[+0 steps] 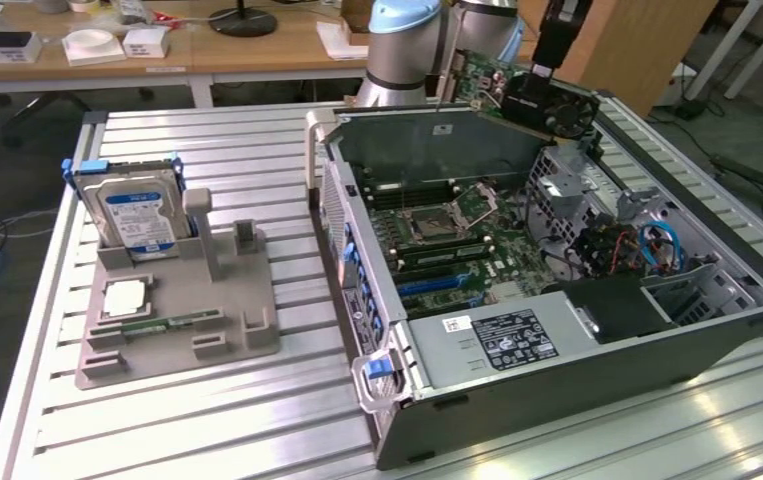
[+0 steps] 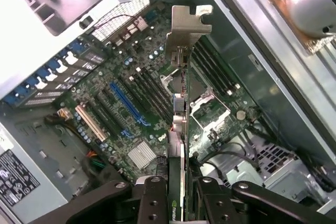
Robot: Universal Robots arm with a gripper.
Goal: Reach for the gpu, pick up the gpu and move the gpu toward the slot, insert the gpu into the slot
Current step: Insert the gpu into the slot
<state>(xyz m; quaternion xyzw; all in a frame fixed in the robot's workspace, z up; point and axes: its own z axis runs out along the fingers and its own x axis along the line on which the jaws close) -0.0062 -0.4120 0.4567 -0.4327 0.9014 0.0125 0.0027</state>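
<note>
Fingers (image 2: 152,200) clamp the gpu (image 2: 181,77) edge-on above the motherboard (image 2: 113,135); blue slot (image 2: 128,103) lies aside, seemingly skewed to the card's length

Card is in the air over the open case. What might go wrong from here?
The gpu, held edge-on in the jaws, hangs over the processor socket, away from the blue slot; lowered off-line, it may hit board parts. Its metal bracket could catch the case wall.

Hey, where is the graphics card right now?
In the exterior view, the graphics card hangs in the gripper above the far edge of the open computer case, up off the motherboard.
</note>
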